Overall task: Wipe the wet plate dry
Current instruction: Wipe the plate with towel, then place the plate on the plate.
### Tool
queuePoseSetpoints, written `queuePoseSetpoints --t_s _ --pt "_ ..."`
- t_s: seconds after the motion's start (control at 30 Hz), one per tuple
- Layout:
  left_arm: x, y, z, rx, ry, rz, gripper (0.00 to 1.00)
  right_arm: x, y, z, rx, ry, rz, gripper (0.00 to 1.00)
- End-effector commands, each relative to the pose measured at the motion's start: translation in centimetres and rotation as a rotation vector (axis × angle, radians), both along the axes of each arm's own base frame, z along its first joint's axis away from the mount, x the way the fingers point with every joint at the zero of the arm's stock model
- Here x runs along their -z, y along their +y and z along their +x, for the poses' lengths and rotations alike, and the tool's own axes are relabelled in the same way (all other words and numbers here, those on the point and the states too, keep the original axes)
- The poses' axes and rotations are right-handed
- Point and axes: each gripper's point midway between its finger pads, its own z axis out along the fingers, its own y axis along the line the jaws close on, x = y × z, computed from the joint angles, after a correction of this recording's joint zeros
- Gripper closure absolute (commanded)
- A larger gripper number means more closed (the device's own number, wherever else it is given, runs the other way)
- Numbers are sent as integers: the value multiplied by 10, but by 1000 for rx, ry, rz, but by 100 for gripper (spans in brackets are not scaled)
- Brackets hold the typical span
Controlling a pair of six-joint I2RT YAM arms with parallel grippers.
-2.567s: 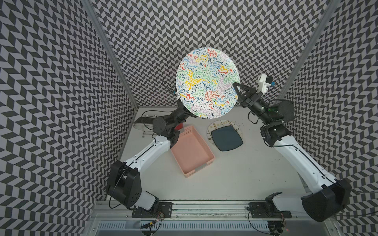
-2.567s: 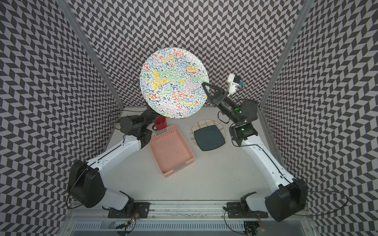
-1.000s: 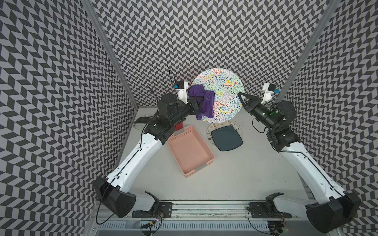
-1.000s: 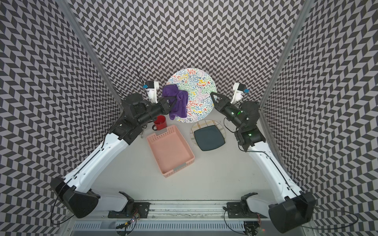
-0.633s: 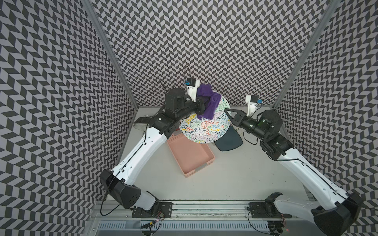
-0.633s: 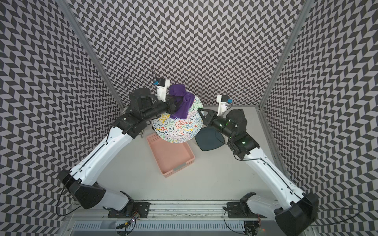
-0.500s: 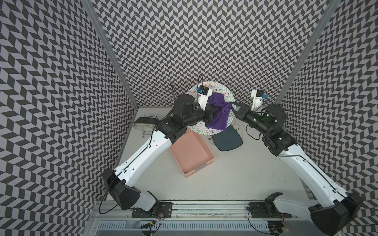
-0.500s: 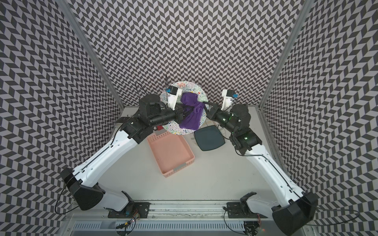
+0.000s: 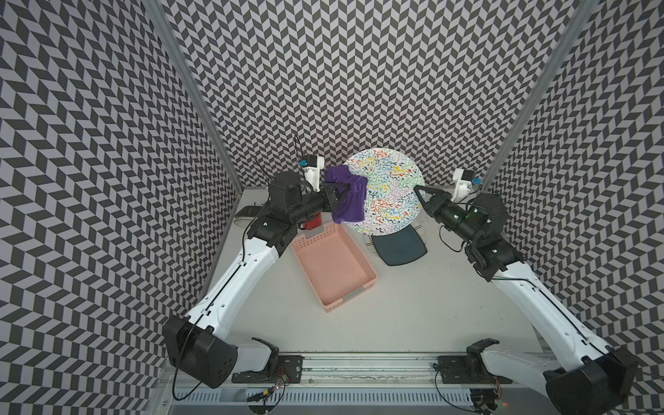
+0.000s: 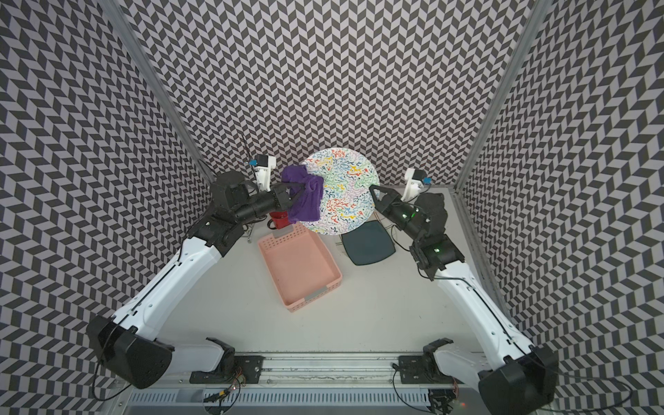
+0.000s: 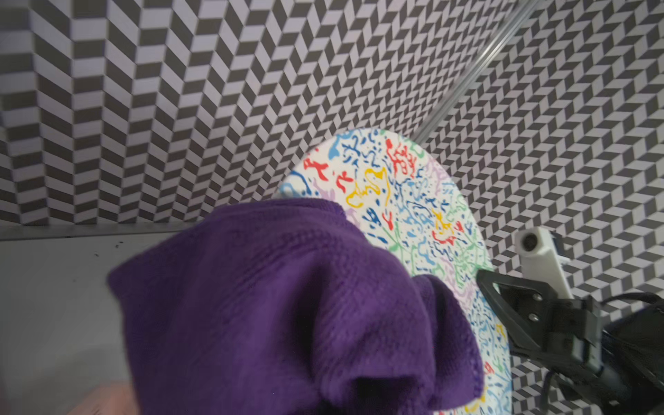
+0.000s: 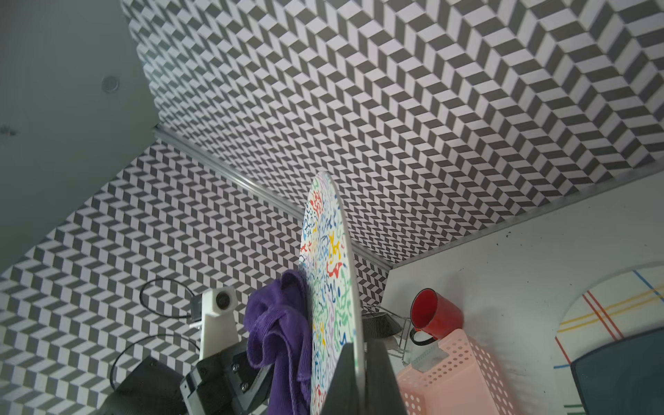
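Holding: right hand (image 9: 419, 194) clenched on the edge of the plate (image 9: 390, 194), upper middle of the frame, raised above the worktop (image 9: 413, 298) and tilted nearly upright.
Cloth: purple cloth (image 9: 346, 197) gripped tight in the left hand (image 9: 341, 190), pressed against the plate's patterned face at its left side.
Below: pink basket (image 9: 334, 266) in mid-frame, dark square dish (image 9: 399, 246) to its right, red cup (image 10: 278, 219) behind the left arm.

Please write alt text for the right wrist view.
The right tool grips a colourful plate seen edge-on, while a purple cloth presses its patterned face. Beside them on the table: red mug, pink basket.
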Motion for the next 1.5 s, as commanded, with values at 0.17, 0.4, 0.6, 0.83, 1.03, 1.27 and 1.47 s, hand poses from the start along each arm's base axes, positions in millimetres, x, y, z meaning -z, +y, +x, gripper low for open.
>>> queuePoseSetpoints --t_s 0.17,0.4,0.6,0.83,1.03,1.27,1.47 --pt "-7 39 -3 -54 8 -114 100 26 -88 -1 249 34 41 100" --pt "7 37 -5 -41 31 -134 100 106 -105 10 326 185 -63 100" --pt "8 36 -6 -34 29 -120 100 171 -93 25 242 286 -146 100" --pt "24 37 -8 -49 40 -66 100 221 -82 41 171 378 -155 100" --pt "42 36 -14 -52 72 -40 100 256 -81 47 162 417 -179 100" --pt "51 33 -14 -50 83 -22 100 315 -79 37 119 526 -254 99" --pt "53 23 -15 -17 72 13 100 334 -82 31 108 567 -316 74"
